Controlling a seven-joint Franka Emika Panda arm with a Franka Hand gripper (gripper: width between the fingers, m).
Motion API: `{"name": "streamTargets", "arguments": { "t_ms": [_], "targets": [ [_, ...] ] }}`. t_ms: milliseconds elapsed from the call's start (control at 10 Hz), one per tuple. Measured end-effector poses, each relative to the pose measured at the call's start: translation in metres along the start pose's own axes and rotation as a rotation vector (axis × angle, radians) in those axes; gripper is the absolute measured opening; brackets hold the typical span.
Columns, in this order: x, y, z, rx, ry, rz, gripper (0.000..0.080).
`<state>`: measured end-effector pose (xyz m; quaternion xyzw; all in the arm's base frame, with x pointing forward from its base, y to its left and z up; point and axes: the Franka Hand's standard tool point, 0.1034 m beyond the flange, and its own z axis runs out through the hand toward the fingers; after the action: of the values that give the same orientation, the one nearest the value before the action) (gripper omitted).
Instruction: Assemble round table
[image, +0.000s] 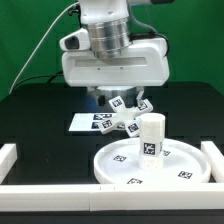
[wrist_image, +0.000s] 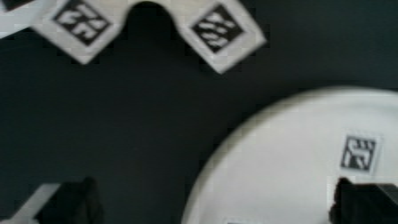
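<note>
The large white round disc (image: 152, 168) lies flat near the front of the black table. The short cylindrical leg (image: 151, 137) stands upright on its central hub. The cross-shaped base (image: 126, 118) lies just behind the disc, its tagged arms spread. My gripper (image: 122, 99) hangs open above the disc's left rim and behind the leg, holding nothing. In the wrist view two tagged arms of the base (wrist_image: 221, 35) show beside the disc's rim (wrist_image: 294, 150). My gripper (wrist_image: 214, 205) has its dark fingertips (wrist_image: 64, 204) wide apart, with nothing between them.
The marker board (image: 86, 123) lies flat behind the base, toward the exterior view's left. Long white border rails run along the front (image: 90, 196), the exterior view's left (image: 8, 158) and right (image: 214, 152).
</note>
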<state>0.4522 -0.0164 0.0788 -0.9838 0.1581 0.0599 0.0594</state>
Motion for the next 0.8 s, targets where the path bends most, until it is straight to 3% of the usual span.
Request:
{"name": "streamTargets", "arguments": {
  "t_ms": [100, 300, 500, 600, 800],
  "targets": [
    [-0.005, 0.007, 0.004, -0.006, 0.004, -0.040, 0.0649],
    [-0.004, 0.005, 0.004, -0.005, 0.000, -0.024, 0.0649],
    [-0.009, 0.006, 0.002, 0.016, -0.065, -0.002, 0.0649],
    [-0.011, 0.007, 0.001, 0.022, -0.108, 0.016, 0.0649],
    [-0.022, 0.002, 0.004, 0.037, -0.331, 0.053, 0.0649]
  ]
}}
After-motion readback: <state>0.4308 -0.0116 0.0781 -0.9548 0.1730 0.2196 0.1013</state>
